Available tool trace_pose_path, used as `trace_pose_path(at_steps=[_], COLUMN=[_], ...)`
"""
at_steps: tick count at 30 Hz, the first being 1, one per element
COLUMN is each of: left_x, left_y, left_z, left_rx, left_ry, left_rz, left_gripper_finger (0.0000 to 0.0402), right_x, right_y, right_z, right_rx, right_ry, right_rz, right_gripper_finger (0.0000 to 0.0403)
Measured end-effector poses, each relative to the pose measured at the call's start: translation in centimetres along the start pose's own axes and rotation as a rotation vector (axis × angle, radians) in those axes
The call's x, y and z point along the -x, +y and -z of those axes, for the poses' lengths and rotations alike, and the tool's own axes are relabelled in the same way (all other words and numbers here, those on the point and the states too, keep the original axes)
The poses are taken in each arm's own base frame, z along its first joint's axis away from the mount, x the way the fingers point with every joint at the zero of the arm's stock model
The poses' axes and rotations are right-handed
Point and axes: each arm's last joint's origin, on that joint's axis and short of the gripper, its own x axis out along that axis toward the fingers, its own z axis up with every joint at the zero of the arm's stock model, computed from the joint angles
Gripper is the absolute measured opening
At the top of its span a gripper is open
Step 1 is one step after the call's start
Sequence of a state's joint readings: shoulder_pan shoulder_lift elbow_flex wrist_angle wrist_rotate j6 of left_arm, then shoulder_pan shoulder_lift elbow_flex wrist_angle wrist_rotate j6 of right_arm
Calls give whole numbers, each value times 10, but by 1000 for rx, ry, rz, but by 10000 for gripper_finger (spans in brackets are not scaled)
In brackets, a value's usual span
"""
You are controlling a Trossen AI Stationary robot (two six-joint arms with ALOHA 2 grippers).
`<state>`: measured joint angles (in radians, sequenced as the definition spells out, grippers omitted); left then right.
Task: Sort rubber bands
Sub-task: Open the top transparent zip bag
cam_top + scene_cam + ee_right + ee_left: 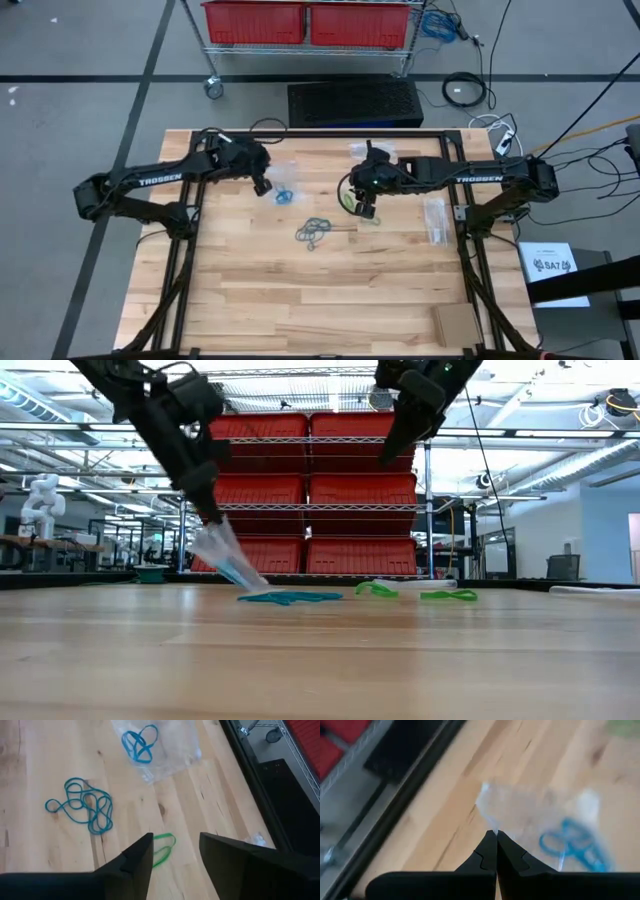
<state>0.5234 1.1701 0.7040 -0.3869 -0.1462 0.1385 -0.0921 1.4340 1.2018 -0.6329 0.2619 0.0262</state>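
Observation:
My left gripper (pixel 496 834) is shut on a clear plastic bag (pixel 228 558) left of the table's middle. Bright blue rubber bands (pixel 570 846) lie in the bag's lower end. My right gripper (pixel 175 851) hangs open above the table, right of the middle, holding nothing. A green rubber band (pixel 162 848) lies flat on the wood below its fingers, and another green one (pixel 448 595) lies near it. A tangle of grey-blue bands (pixel 313 233) lies on the table's middle. My left gripper pinches the clear bag's upper edge (pixel 492 826) between its two fingertips. The fingers slant down from the table's left side. The bag hangs slanting below them, its lower end (pixel 262 592) with the blue bands resting on the table.
More clear bags lie by the right rail (pixel 435 220) and near the far edge (pixel 360 150). A cardboard piece (pixel 457 322) sits at the near right corner. Black frame rails (pixel 470 260) run along both sides. Bare wood spreads across the near half.

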Motion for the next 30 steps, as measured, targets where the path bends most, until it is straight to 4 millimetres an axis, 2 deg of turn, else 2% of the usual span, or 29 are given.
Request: trace_pose_path(at_steps=[8, 15, 19, 22, 25, 30], left_x=[-13, -15, -16, -16, -14, -12], left_y=[5, 6, 6, 5, 3, -1], left_z=[38, 42, 38, 34, 29, 12], left_rx=[37, 40, 102, 136, 151, 178], left_ry=[209, 215, 164, 127, 61, -129], left_rz=[-42, -71, -38, 6, 86, 345], left_gripper_finger=[8, 81, 135, 166, 179, 182], right_x=[0, -2, -12, -28, -51, -82], right_y=[0, -15, -40, -67, -95, -139], right_z=[8, 12, 23, 38, 59, 85], right_rx=[5, -63, -131, -182, -234, -216], right_ry=[85, 135, 186, 229, 233, 161], right_rz=[5, 41, 116, 148, 148, 125], right_gripper_finger=[155, 160, 177, 181, 167, 119])
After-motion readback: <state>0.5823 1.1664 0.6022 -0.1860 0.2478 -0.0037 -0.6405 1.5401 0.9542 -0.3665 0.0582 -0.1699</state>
